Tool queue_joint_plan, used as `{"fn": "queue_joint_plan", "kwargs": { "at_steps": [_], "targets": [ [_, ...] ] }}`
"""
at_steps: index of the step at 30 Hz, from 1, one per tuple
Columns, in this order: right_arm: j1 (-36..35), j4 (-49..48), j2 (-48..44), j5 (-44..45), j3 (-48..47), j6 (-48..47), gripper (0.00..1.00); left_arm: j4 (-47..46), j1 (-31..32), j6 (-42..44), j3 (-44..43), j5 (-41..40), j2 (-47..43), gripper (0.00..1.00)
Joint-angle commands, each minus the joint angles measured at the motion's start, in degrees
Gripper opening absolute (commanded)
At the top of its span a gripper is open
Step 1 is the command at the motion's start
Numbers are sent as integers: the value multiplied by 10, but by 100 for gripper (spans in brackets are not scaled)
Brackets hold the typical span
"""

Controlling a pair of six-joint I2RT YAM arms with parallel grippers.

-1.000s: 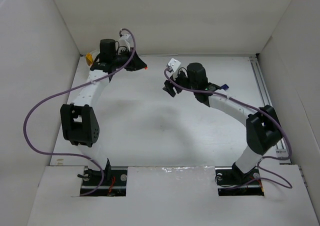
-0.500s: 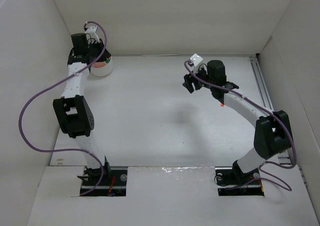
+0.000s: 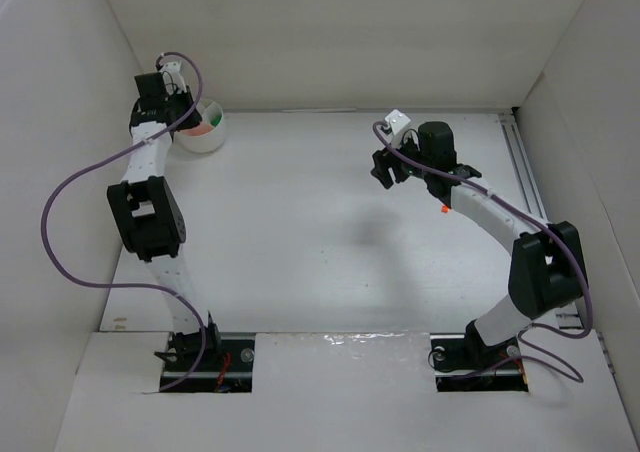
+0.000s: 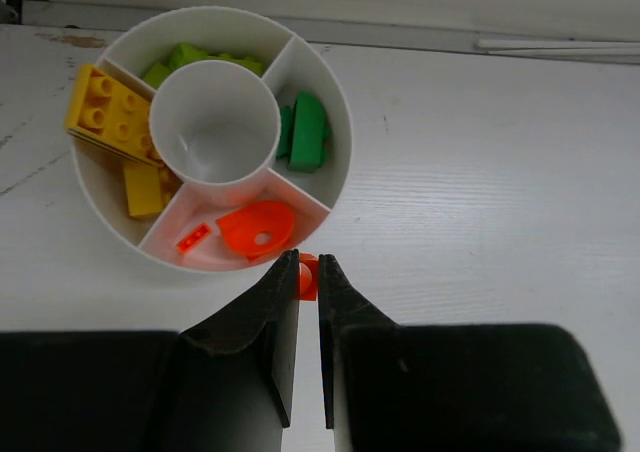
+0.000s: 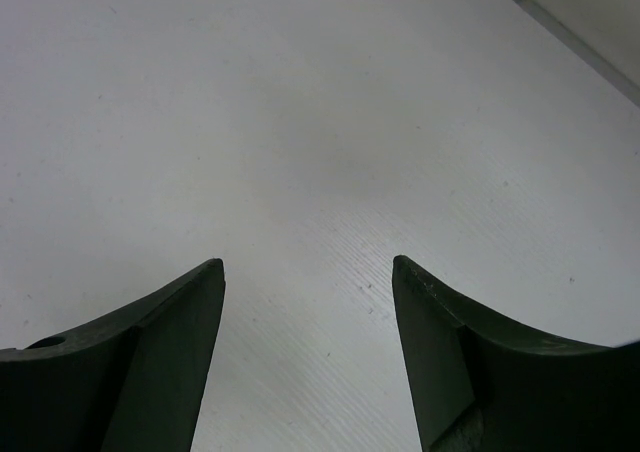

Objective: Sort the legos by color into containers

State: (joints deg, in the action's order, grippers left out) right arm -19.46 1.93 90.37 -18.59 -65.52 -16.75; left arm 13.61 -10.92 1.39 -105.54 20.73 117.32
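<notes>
Jaws on my left arm stand narrow, pinching one small orange brick (image 4: 308, 275) at the tips; right jaws stand wide with nothing between them.

Held brick sits just outside the near rim of the white bowl (image 4: 215, 137), beside the section holding orange pieces (image 4: 258, 229). Yellow bricks (image 4: 110, 107) and green bricks (image 4: 306, 130) lie in their own sections. Whether the brick touches the table (image 5: 300, 122), I cannot tell. Assessment: light, rigid, smooth plastic, likely to twist or slip from a tip pinch. It is best held squarely across two flat opposite sides.
</notes>
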Motion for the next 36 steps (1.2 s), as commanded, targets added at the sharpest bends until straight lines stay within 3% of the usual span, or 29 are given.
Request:
{"fn": "queue_joint_plan", "kwargs": {
  "at_steps": [1, 23, 28, 33, 36],
  "targets": [
    [6, -3, -26, 1, -1, 4, 73, -7, -12, 14, -33, -17, 6, 0],
    [6, -3, -5, 1, -27, 4, 73, -12, -17, 25, -85, -39, 79, 0],
    [6, -3, 1, 1, -27, 4, 73, -12, -17, 25, -85, -39, 79, 17],
    [6, -3, 1, 1, -27, 4, 73, -12, -17, 25, -85, -39, 79, 25],
    [6, -3, 1, 1, -27, 4, 73, -12, -17, 25, -85, -39, 79, 25]
  ]
}}
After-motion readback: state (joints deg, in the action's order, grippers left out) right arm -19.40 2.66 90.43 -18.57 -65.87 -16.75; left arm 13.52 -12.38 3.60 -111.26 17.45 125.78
